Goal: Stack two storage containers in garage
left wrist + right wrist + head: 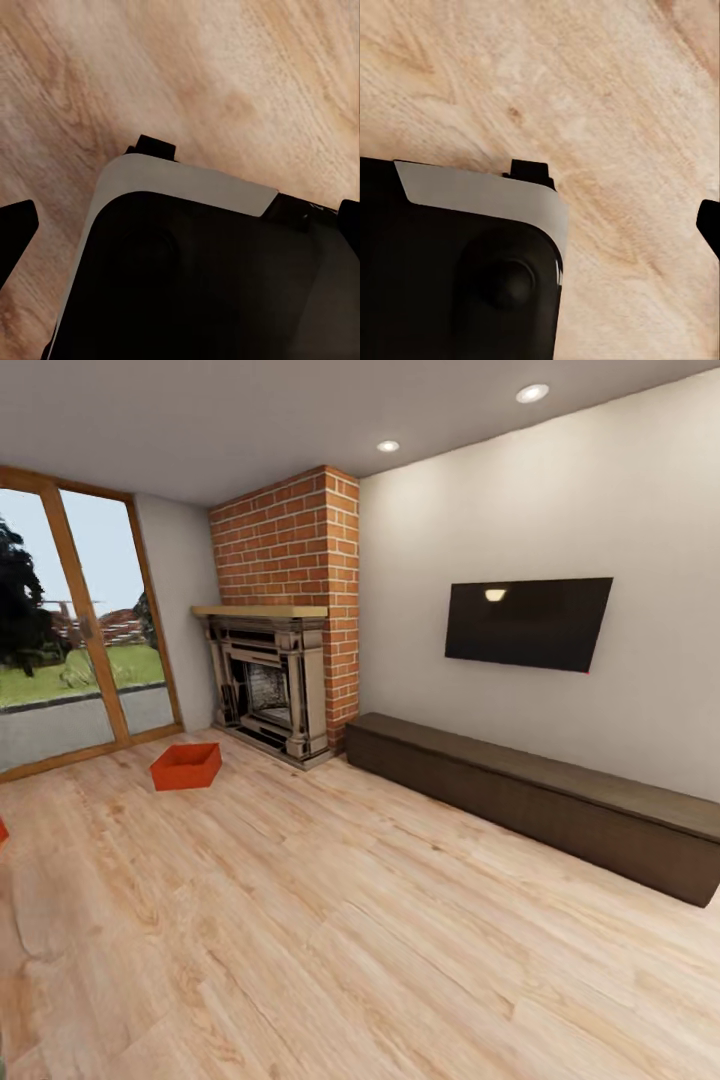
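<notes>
While the living room's plank floor (380, 960) lay bare, one orange-red storage container (186, 766) sat near the fireplace (268, 685) and glass doors (70, 630), gripper states impossible to tell.

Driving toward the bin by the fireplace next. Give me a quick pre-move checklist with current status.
1. Target located: ok. One storage container sits on the wood floor in front of the fireplace.
2. Second container: cannot tell. Just an orange-red sliver at the head view's left edge.
3. Path to the target: ok. Bare planks lie between here and the bin.
4. Side clearance: ok. The low dark bench runs along the right wall, away from the route.
5. Tools empty: cannot tell. The wrist views look at the robot's base and floor.
</notes>
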### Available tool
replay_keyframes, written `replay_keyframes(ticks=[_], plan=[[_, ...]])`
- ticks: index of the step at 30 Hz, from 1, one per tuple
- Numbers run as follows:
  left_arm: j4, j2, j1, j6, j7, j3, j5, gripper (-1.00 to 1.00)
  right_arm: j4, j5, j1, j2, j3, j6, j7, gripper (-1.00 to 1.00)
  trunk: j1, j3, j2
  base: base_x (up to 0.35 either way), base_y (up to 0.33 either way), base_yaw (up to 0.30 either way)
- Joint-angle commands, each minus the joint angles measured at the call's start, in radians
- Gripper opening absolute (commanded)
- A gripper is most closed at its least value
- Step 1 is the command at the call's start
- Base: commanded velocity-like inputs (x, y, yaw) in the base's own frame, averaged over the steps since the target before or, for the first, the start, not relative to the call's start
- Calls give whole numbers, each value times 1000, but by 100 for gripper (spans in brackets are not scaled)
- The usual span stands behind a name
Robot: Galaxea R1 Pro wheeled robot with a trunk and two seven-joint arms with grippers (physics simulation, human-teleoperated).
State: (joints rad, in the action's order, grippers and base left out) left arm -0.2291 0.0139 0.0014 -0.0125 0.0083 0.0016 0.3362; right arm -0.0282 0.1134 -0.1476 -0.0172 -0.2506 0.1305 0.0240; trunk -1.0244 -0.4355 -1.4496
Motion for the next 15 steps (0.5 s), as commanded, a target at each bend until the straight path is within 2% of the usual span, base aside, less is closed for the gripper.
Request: replay_keyframes(ticks=[1, 8, 15], plan=[[-1, 0, 0, -1, 1, 0, 4, 100, -3, 10, -1, 0, -9, 6, 1, 100, -1, -1, 0, 323, 0, 276], [-1, 0, 0, -1, 1, 0, 4, 100, -2, 10, -1, 0, -9, 6, 1, 100, -1, -1, 0, 323, 0, 259], [-1, 0, 0, 0, 1, 0, 4, 100, -3, 15, -1, -1, -6, 6, 1, 100, -1, -1, 0, 323, 0, 37]])
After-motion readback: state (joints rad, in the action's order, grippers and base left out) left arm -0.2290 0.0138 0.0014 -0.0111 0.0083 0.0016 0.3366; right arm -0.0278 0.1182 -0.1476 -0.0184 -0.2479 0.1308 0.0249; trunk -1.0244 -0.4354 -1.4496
